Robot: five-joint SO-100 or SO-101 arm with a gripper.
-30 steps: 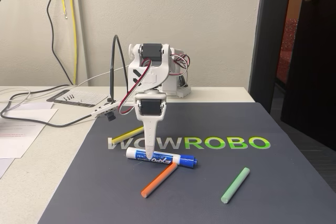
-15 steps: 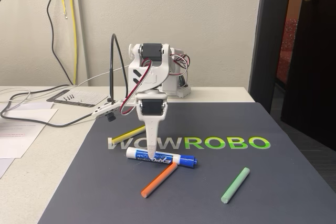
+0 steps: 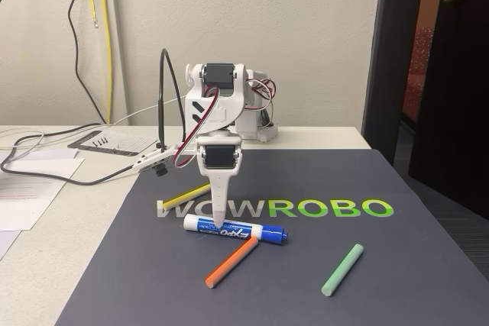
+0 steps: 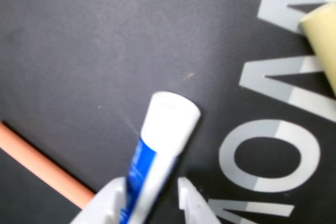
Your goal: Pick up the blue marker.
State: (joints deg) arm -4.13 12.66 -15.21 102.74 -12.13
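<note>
Stood folded over at the far middle of the dark mat, upper links upright, wrist turned straight down. Fingers lowered at the blue-labelled part of the blue marker; in the wrist view, one white finger on each side of the barrel, close against it, though firm clamping could not be told. Marker flat on the mat, just in front of the printed lettering, about midway between the mat's left and right edges. Long axis nearly parallel to the mat's near edge, white butt end toward the left edge, blue cap toward the right and slightly nearer. Orange stick angled at the cap end, touching or nearly so. Yellow stick behind, green stick toward the near right corner.
</note>
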